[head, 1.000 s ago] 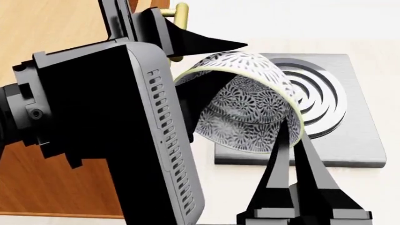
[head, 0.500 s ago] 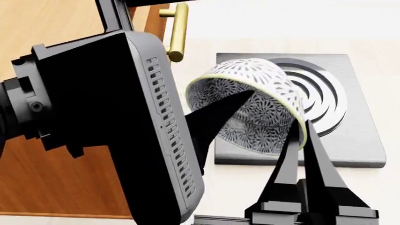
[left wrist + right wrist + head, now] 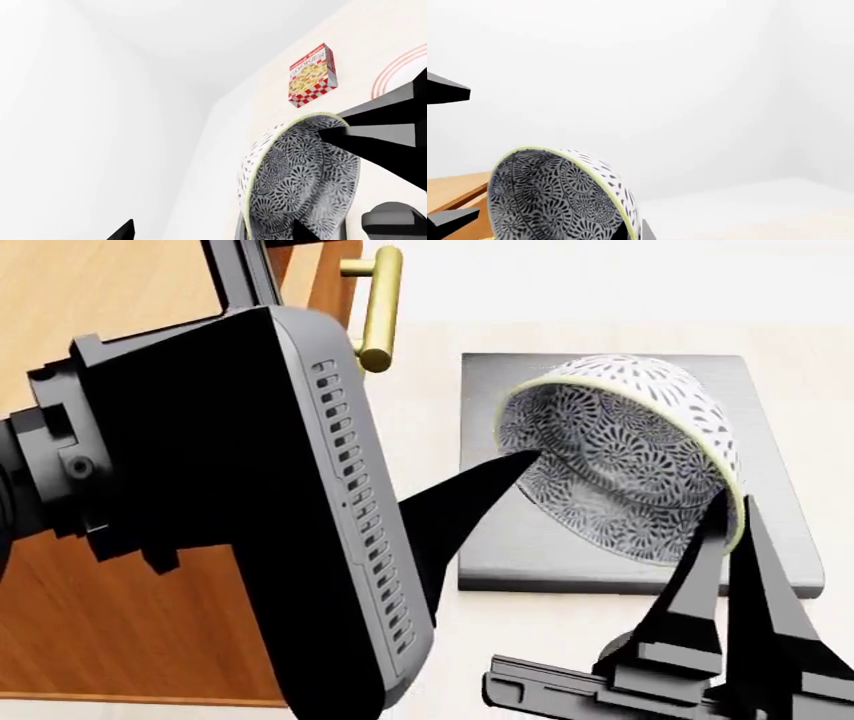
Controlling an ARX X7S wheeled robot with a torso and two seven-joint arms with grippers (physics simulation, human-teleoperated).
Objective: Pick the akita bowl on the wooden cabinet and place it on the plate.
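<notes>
Two jaws: right (image 3: pixel 727 515) pinching akita bowl (image 3: pixel 621 455) rim – left (image 3: pixel 514 465) spread | grey slab (image 3: pixel 774 540) beneath, cookie box (image 3: pixel 312 75) beyond

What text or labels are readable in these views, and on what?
"COOKIES" on the cookie box, seen in the left wrist view; the letters are small and slanted, so this reading is probable rather than certain.
Any smaller print on that box is too blurred to read.
No text on the akita bowl, the wooden cabinet, the plate or either gripper; the bowl carries only a pattern.
</notes>
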